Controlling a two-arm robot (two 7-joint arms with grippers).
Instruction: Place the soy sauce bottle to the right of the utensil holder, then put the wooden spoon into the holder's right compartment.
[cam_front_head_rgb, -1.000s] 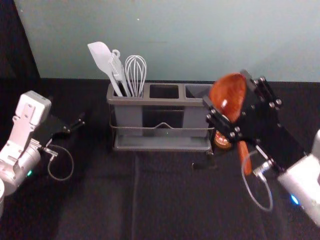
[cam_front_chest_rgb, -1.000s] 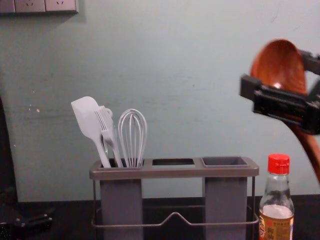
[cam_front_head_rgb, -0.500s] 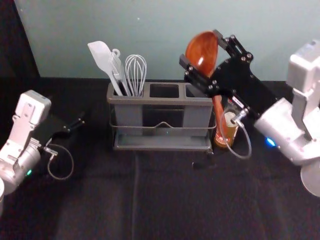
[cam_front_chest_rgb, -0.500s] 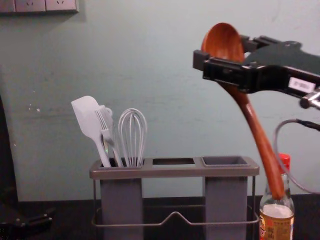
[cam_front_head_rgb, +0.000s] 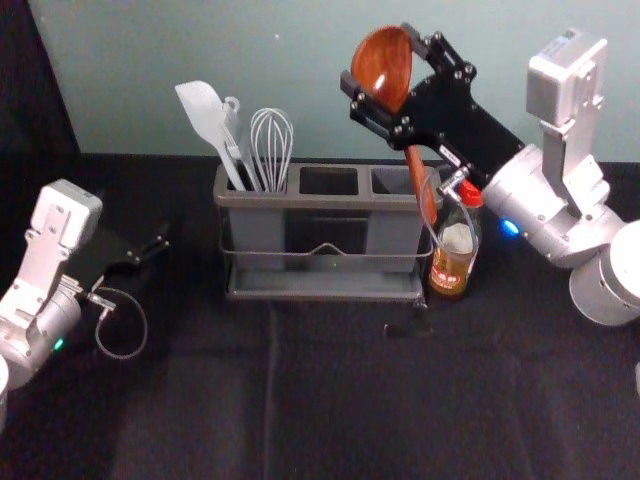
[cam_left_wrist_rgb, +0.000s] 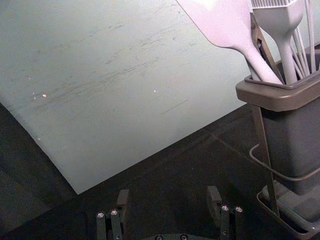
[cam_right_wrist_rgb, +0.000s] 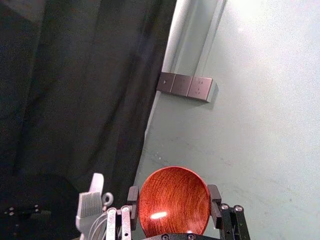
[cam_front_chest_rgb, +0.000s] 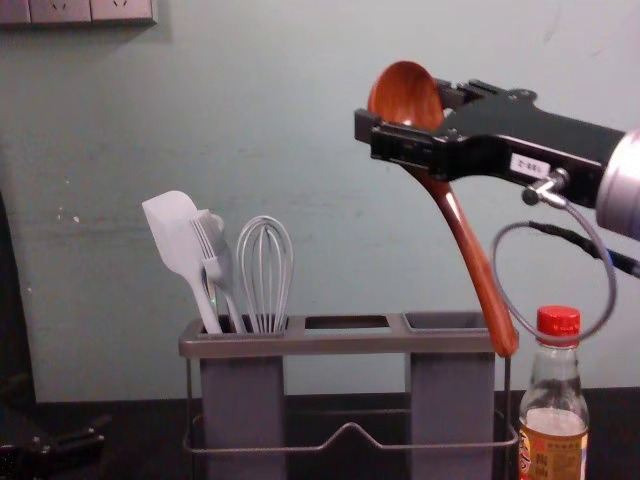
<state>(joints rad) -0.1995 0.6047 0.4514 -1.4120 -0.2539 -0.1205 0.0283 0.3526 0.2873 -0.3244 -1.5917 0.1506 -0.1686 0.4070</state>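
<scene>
The wooden spoon hangs aslant above the right end of the utensil holder, its bowl gripped between the fingers of the right gripper; lowered at that slant, its handle could strike the rim, and the cable loop could tip the soy sauce bottle standing just right of the holder. The chest view shows the handle's end overlapping the rim, while the right wrist view gives the bowl face-on; the left gripper idles left of the holder, fingers apart
</scene>
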